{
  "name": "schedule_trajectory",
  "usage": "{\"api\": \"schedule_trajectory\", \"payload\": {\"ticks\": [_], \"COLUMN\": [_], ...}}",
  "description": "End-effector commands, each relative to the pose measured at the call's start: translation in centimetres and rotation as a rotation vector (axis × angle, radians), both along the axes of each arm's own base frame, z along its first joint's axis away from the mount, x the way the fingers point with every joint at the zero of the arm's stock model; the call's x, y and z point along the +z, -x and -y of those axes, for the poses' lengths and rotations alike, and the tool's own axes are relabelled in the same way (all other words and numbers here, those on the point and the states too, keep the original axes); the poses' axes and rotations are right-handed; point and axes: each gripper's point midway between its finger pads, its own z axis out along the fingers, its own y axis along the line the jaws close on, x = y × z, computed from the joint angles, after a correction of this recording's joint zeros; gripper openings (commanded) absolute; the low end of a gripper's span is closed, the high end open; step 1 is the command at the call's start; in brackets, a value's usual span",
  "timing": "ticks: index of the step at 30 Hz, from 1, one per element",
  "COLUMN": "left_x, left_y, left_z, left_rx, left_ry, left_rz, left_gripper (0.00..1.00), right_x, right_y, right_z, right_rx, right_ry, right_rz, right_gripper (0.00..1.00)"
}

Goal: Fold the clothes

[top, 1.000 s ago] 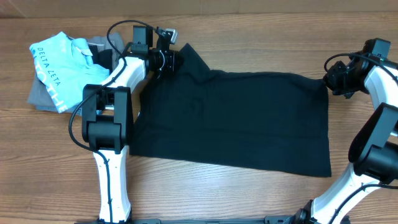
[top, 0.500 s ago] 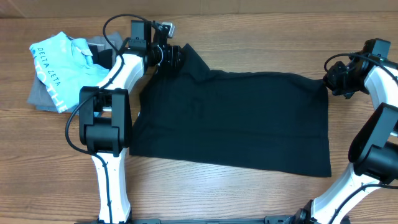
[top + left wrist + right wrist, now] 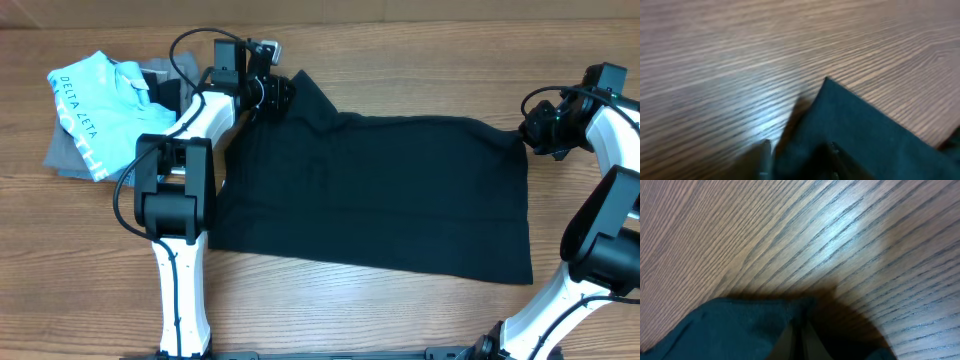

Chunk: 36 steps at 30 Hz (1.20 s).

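Overhead view: the left end effector (image 3: 268, 92) has nudged toward the far edge and back over the last second, and sits at the far-left corner of the clothes (image 3: 380, 190). A second ago it was clamped; it sprang wide, and now its jaws stand partly apart. In the left wrist view the blurred fingers (image 3: 764, 150) sit either side of the cloth's edge, and the pointed corner lies flat on the worktop (image 3: 420, 40) beyond them. I read it as released for the moment, probably re-seating its hold.

The right end effector (image 3: 535, 128) has not moved. It is clenched at the far-right corner, and its wrist view shows dark cloth gathered where the fingers meet, which looks like a pinch on that corner. The garment itself has not shifted. For the task, no fold has begun: one corner is held, and the other needs a fresh grip before both can lift together.

The clothes are one plain black garment, spread nearly flat mid-worktop between the two arms. It is roughly rectangular, with a peaked flap and faint wrinkles at the far-left corner. No label shows. A light blue shirt (image 3: 95, 100) on grey garments (image 3: 60, 155) lies further left.
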Motion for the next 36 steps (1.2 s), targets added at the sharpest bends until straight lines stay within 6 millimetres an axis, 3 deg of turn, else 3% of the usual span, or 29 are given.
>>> {"api": "schedule_trajectory", "payload": {"ticks": [1, 5, 13, 14, 15, 16, 17, 20, 28, 31, 33, 36], "left_x": [1.8, 2.8, 4.3, 4.1, 3.8, 3.4, 2.8, 1.3, -0.1, 0.0, 0.4, 1.0], "left_y": [0.0, 0.0, -0.2, -0.4, -0.6, -0.6, -0.7, -0.6, -0.1, -0.1, -0.4, -1.0], "left_z": [2.7, 3.2, 1.6, 1.2, 0.6, 0.2, -0.3, -1.7, -0.1, 0.4, 0.9, 1.0], "left_rx": [-0.088, -0.108, -0.070, -0.052, -0.027, -0.004, 0.024, 0.080, 0.033, 0.021, 0.013, 0.012], "left_ry": [0.116, 0.180, 0.224, 0.210, 0.190, 0.170, 0.142, 0.052, 0.008, 0.005, 0.012, 0.018], "left_rz": [0.033, 0.038, 0.017, 0.013, 0.008, -0.002, -0.015, -0.041, -0.038, -0.027, -0.004, 0.037], "left_gripper": [0.23, 0.04, 0.04, 0.15, 0.33, 0.41, 0.47, 0.53, 0.49, 0.43, 0.33, 0.31], "right_x": [1.6, 1.6, 1.6, 1.6, 1.6, 1.6, 1.6, 1.6, 1.6, 1.6, 1.5, 1.5], "right_y": [-0.5, -0.5, -0.5, -0.5, -0.5, -0.5, -0.5, -0.5, -0.5, -0.4, -0.3, -0.2], "right_z": [0.2, 0.2, 0.2, 0.2, 0.2, 0.2, 0.2, 0.2, 0.2, 0.1, 0.1, 0.1], "right_rx": [0.003, 0.003, 0.003, 0.003, 0.003, 0.003, 0.003, 0.003, 0.003, 0.003, 0.003, 0.003], "right_ry": [0.012, 0.010, 0.010, 0.010, 0.010, 0.010, 0.010, 0.011, 0.010, 0.009, 0.007, 0.006], "right_rz": [0.039, 0.035, 0.036, 0.035, 0.035, 0.035, 0.035, 0.035, 0.035, 0.032, 0.027, 0.023], "right_gripper": [0.04, 0.04, 0.04, 0.04, 0.04, 0.04, 0.04, 0.04, 0.04, 0.04, 0.04, 0.04]}}
